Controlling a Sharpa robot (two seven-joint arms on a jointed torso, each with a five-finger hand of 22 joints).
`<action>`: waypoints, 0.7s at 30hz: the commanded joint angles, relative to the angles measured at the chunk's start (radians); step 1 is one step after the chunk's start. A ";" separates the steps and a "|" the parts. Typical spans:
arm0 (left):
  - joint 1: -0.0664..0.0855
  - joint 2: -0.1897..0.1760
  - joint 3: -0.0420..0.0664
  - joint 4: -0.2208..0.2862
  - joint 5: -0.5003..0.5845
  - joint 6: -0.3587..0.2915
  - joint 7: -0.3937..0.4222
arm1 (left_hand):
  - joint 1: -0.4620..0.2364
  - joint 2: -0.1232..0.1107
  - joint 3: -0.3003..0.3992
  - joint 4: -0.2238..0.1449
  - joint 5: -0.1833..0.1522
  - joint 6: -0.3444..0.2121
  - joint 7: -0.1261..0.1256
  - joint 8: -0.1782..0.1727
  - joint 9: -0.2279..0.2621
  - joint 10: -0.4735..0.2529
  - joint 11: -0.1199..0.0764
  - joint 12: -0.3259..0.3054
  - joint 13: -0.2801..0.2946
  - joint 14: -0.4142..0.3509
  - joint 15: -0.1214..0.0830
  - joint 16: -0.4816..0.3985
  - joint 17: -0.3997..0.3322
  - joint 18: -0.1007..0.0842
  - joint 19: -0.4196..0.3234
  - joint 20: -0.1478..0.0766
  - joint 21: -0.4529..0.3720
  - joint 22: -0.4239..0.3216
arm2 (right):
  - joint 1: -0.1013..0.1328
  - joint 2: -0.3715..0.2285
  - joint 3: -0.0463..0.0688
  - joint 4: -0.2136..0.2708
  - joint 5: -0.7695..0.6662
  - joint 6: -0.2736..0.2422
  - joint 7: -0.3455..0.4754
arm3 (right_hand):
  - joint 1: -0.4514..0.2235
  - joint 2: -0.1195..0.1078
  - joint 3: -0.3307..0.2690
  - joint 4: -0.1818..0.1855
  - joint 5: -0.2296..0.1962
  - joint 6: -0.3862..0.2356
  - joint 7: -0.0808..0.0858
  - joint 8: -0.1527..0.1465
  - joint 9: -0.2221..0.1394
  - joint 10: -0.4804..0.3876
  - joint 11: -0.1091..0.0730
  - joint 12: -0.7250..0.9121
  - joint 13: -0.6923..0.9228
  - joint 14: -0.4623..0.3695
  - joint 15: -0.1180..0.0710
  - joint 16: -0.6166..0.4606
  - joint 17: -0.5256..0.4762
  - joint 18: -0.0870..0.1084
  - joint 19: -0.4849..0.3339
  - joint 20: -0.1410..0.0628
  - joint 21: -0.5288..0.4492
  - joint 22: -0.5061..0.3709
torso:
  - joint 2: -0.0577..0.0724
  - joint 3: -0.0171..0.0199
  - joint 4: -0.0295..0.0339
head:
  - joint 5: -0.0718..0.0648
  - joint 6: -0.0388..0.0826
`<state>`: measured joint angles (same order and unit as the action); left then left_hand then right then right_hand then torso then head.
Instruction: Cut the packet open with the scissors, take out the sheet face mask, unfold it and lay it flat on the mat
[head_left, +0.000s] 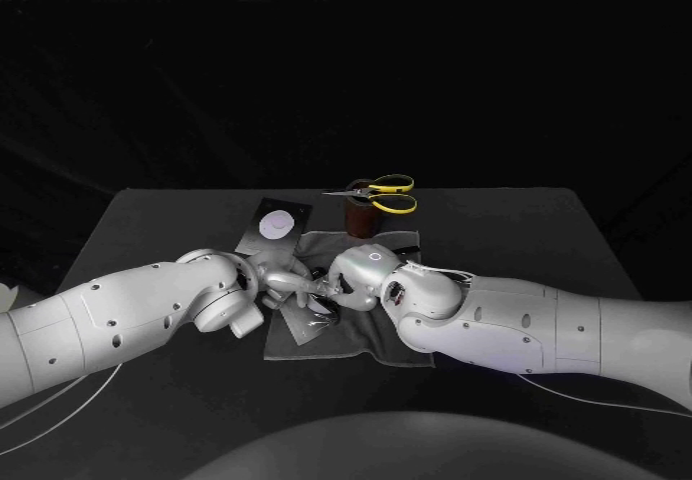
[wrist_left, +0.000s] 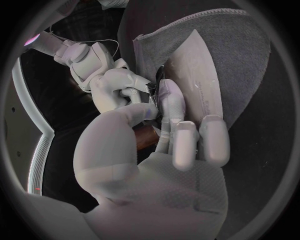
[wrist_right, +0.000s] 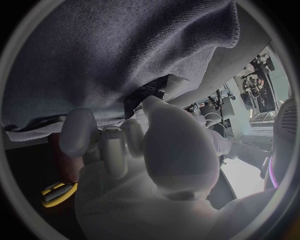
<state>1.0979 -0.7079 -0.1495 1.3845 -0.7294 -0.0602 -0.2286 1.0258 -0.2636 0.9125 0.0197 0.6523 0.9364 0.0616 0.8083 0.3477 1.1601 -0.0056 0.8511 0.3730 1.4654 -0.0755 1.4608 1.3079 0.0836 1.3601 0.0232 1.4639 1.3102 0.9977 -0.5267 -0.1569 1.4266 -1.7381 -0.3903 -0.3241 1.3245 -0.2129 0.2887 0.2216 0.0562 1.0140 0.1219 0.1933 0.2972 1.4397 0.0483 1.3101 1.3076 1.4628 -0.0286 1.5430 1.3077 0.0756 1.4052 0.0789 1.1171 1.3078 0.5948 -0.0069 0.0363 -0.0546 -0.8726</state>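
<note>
Fingertips of my left hand (head_left: 271, 278) and right hand (head_left: 358, 272) are buried where they meet at frame centre over the mat (head_left: 346, 345). I can't tell whether both are pinching the sheet face mask (wrist_left: 201, 75) or one is just touching it. The mask is held up above the mat just ahead of my left fingers (wrist_left: 187, 142) in its flat, wide packet, its long axis running away from that hand and tapering to a point at the far end. In the head view it's only a pale patch just below the hands, outline unclear; the scissors (head_left: 389, 203) sit upper centre with blades pointing left.
</note>
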 joint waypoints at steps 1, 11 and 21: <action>-0.003 -0.010 -0.004 0.000 -0.138 0.041 -0.103 | -0.010 0.003 0.147 -0.141 0.004 0.001 -0.006 0.044 0.102 0.009 -0.013 0.006 0.000 0.047 -0.008 -0.005 0.042 -0.015 0.006 -0.001 0.004 0.001 | -0.008 -0.005 -0.006 -0.010 -0.009 0.049 -0.019 | 0.009 0.002 -0.006 -0.001 -0.006 -0.015 0.008 -0.003 0.001 -0.006 -0.002 -0.005 0.091 0.098 0.006 0.003 0.228 0.017 -0.007 -0.001 -0.005 0.014 | 0.000 0.0003 0.0000 | 0.004 0.000; -0.003 -0.007 -0.004 0.009 -0.225 0.019 -0.132 | -0.011 0.014 0.152 -0.137 -0.004 -0.017 -0.003 0.048 0.115 -0.004 -0.011 0.007 -0.005 0.039 -0.008 -0.025 0.007 -0.010 -0.009 -0.006 -0.005 -0.021 | -0.008 0.002 -0.006 -0.009 -0.010 0.037 -0.018 | 0.010 0.003 -0.006 -0.001 -0.006 -0.015 0.008 -0.004 0.001 -0.007 -0.002 -0.008 0.089 0.098 0.006 0.003 0.227 0.017 -0.008 -0.001 -0.008 0.013 | 0.000 0.0015 -0.0005 | 0.017 0.000; -0.003 0.007 -0.003 0.015 -0.201 0.017 -0.118 | -0.009 0.019 0.150 -0.135 -0.010 -0.028 -0.001 0.049 0.120 -0.013 -0.008 0.008 -0.009 0.034 -0.006 -0.034 -0.008 -0.006 -0.024 -0.005 -0.014 -0.040 | -0.008 0.026 -0.006 -0.023 -0.006 0.042 -0.019 | 0.035 0.041 0.010 0.001 -0.005 0.000 0.005 0.004 0.001 -0.003 -0.004 0.001 0.094 0.100 0.005 0.008 0.235 0.015 -0.002 -0.001 0.002 0.020 | 0.001 0.0011 -0.0003 | 0.019 0.000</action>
<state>1.1016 -0.7016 -0.1467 1.4021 -0.9099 -0.0589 -0.3103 1.0104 -0.2632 0.9166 0.0238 0.6467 0.9147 0.0620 0.8554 0.3756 1.1555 -0.0122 0.8550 0.3658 1.4652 -0.0754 1.4315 1.3011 0.0836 1.3415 0.0197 1.4531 1.2705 0.9965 -0.5060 -0.1584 1.4155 -1.7409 -0.3899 -0.3214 1.3580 -0.1794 0.2930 0.2217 0.0561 1.0090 0.1269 0.1936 0.2992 1.4397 0.0482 1.3061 1.3083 1.4626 -0.0285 1.5463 1.3081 0.0755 1.4052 0.0789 1.1122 1.3080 0.5953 -0.0056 0.0359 -0.0346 -0.8727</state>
